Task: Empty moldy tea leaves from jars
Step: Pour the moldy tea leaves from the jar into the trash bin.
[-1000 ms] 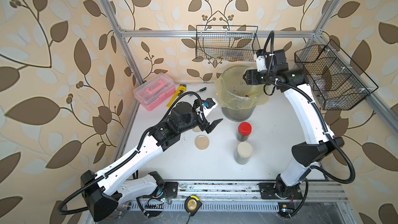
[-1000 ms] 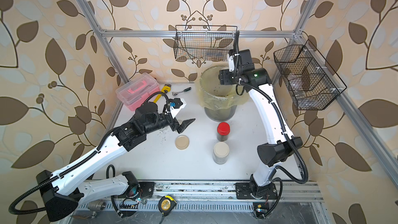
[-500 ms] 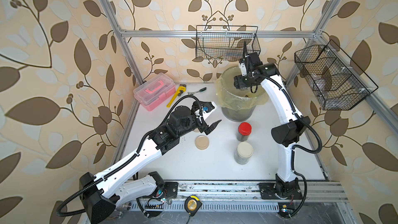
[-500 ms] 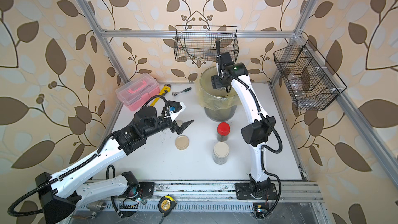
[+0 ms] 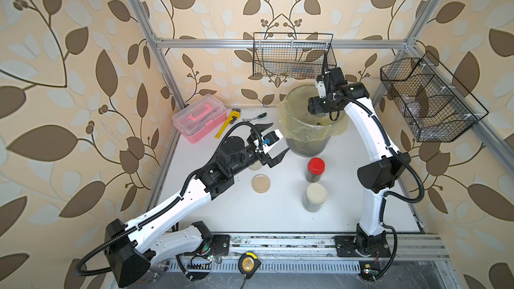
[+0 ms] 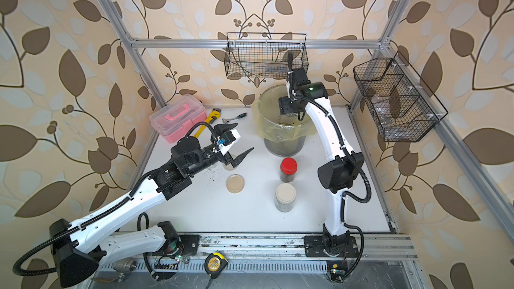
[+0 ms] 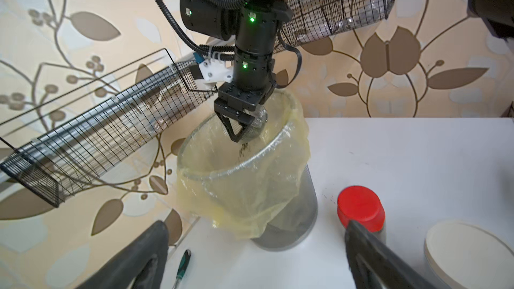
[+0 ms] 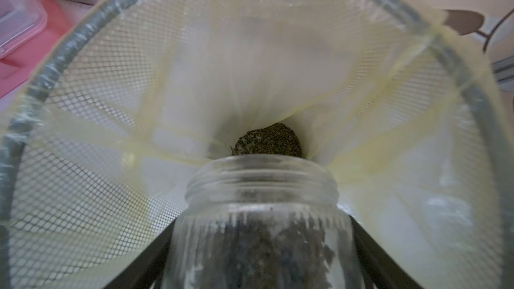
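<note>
On the front rail, a yellow tape measure (image 5: 249, 264) was seen lying below the edge of the white table (image 5: 278, 218). Farther in, a beige-lidded jar (image 5: 314, 197) and, just behind it, a red-lidded jar (image 5: 316, 169) were found standing upright and closed, with dark contents. To their left a loose beige lid (image 5: 261, 184) was seen lying flat. Above the table beyond that lid, the left gripper (image 5: 279, 138) was held with its jaws spread wide and nothing between them. A fourth jar (image 6: 232, 162) was partly hidden beneath it.

Behind these, a grey mesh bin (image 5: 306, 145) with a yellowish liner was placed. Over its mouth, an open jar (image 8: 261, 218) was clamped in the right gripper (image 7: 241, 130) and tipped mouth-down. Moldy tea leaves (image 8: 268, 140) were piled at the bottom of the liner, more clung inside the glass, and a few specks were caught falling. At the back left, a pink toolbox (image 5: 199, 118) and a yellow wrench (image 5: 227, 123) were noted.
</note>
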Motion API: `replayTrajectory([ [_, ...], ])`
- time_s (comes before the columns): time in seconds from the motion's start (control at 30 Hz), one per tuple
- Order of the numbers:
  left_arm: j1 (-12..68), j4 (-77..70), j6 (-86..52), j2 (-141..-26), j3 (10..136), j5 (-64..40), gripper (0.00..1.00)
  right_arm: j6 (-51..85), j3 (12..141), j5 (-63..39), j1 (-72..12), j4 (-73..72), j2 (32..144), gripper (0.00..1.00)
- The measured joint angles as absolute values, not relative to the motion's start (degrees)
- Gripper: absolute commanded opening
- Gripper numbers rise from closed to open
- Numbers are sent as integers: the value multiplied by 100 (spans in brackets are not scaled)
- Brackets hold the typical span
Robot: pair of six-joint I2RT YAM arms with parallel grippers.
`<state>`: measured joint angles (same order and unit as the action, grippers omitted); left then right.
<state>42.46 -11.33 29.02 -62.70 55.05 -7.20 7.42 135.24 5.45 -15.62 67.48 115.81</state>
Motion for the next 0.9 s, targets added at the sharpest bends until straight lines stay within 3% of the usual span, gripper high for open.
replayTrajectory([
  [0.47,3916,-620,5240,-9644,8949,-1653,99,919,12508,-110,-1214,6069,10532,30],
  [0.9,3527,-163,5905,-10995,10560,-3057,99,1245,11515,-1662,-928,5317,9776,30],
])
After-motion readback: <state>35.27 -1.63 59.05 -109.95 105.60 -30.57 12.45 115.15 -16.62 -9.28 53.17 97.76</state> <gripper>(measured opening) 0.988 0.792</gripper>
